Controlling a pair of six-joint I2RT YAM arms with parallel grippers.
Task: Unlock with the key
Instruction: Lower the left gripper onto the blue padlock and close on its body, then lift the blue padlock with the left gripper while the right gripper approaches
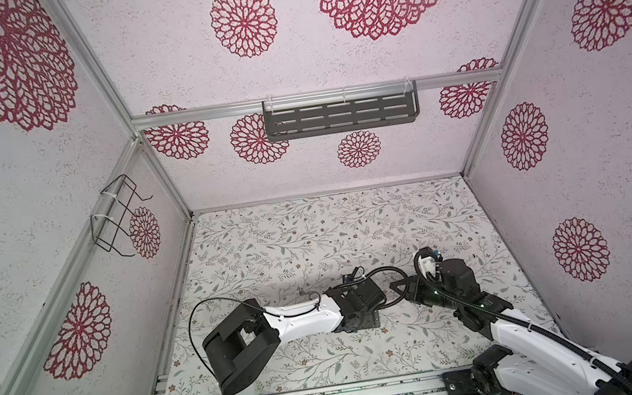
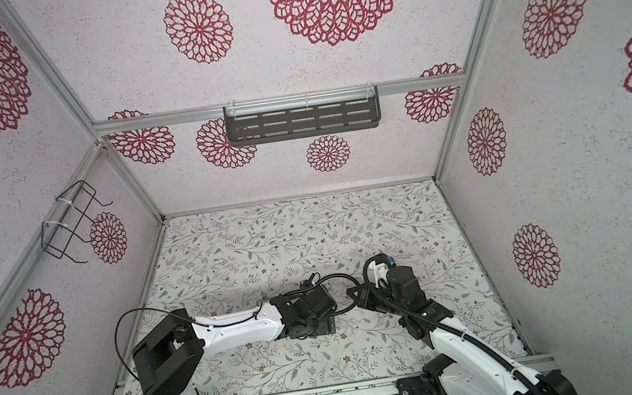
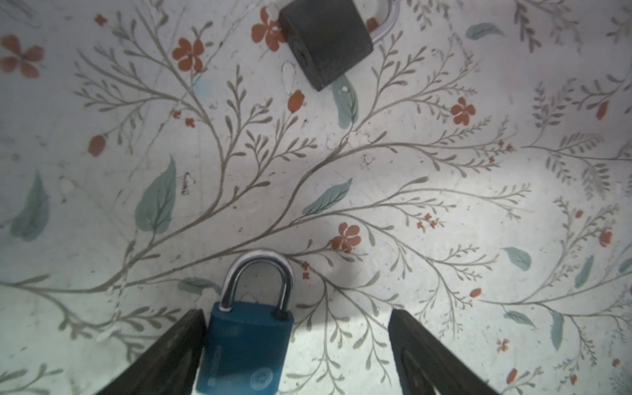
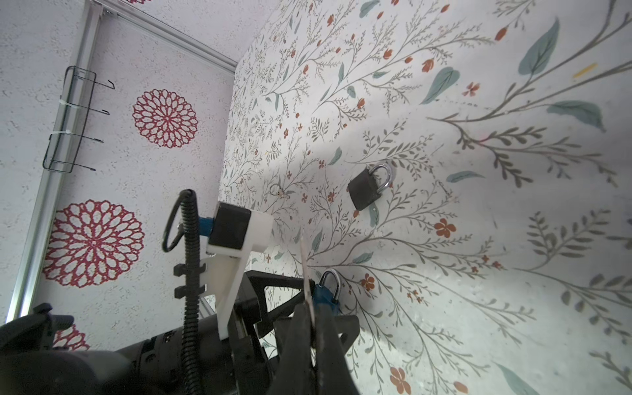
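On the flowered surface (image 3: pixel 444 191), between the spread fingers of the left tool (image 3: pixel 295 314), the blue padlock (image 3: pixel 244 345) lies flat. Its shackle (image 3: pixel 256 273) is closed and points away from the tool. The body sits close against one finger (image 3: pixel 184 335) and well apart from the other, and nothing is gripped yet. The right tool (image 4: pixel 313 307) is pressed together on the key (image 4: pixel 305 266), whose thin blade shows edge-on and pokes out past the fingertips, near the blue padlock. A black padlock (image 3: pixel 326 41) lies farther off on the surface, apart from both. The blue lock looks like rigid metal, weighty for its size, with smooth painted faces that would likely skid across the surface if nudged from one side. The sensible hold is probably squarely across the body's two narrow sides, clear of the shackle and of the keyhole end, which is not visible here. The key is stiff but slim, and could well twist in a pinch grip when turned.
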